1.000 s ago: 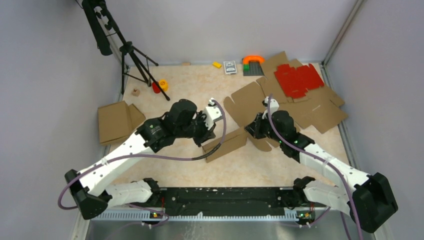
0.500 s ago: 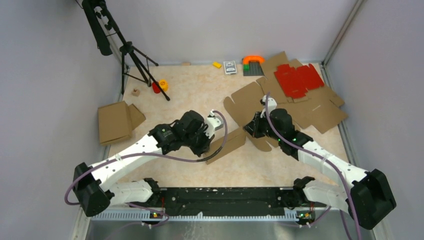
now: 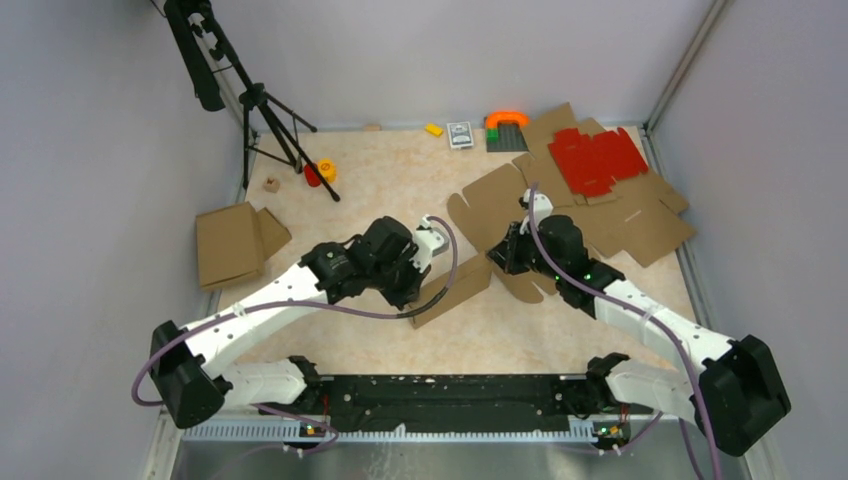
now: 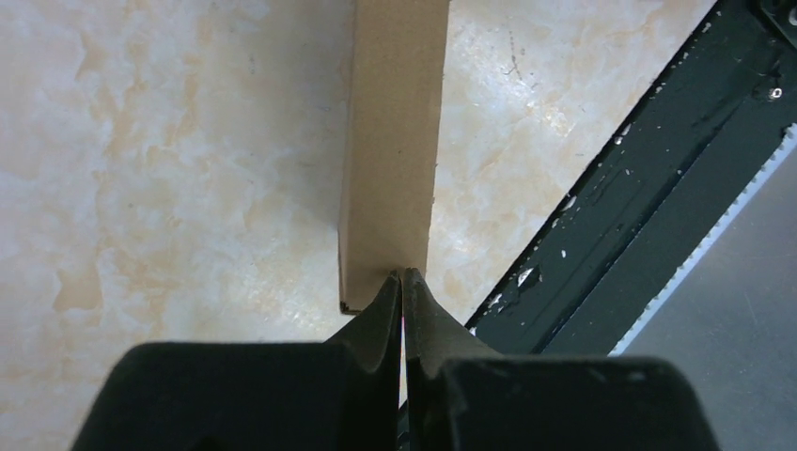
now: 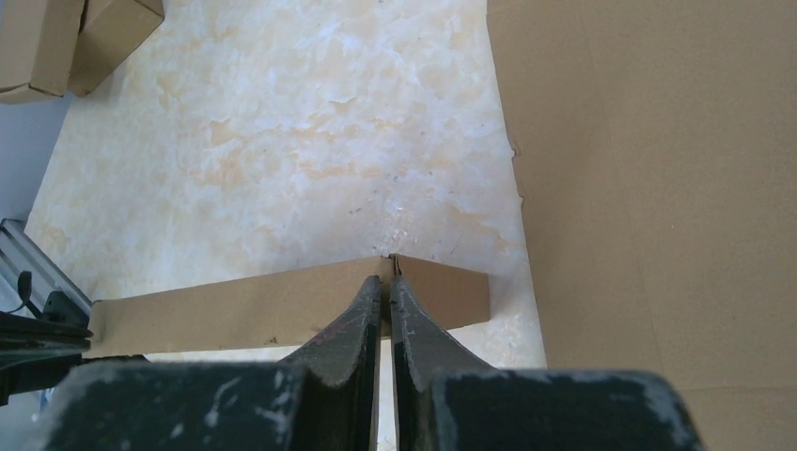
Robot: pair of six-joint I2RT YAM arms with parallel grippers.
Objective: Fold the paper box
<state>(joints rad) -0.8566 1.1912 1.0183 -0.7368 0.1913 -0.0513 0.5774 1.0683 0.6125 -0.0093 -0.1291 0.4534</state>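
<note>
Moving down over the last second, the left gripper is now sitting just beyond the black base rail, at the near end of the paper box. That end is a narrow strip of the box running diagonally across the table. In the left wrist view, the 2 fingers are pressing together, their tips meeting the strip's near corner; whether any cardboard is caught between them is unclear. Further along, at the strip's far end, the right gripper is pinching the strip's upper edge, jaws nearly together. Beyond it, the box's wide panels are lying flat. A folded cardboard box is sitting at the left edge. Farther back, a red die-cut sheet is lying on other cardboard pieces, with a tripod standing far left.
</note>
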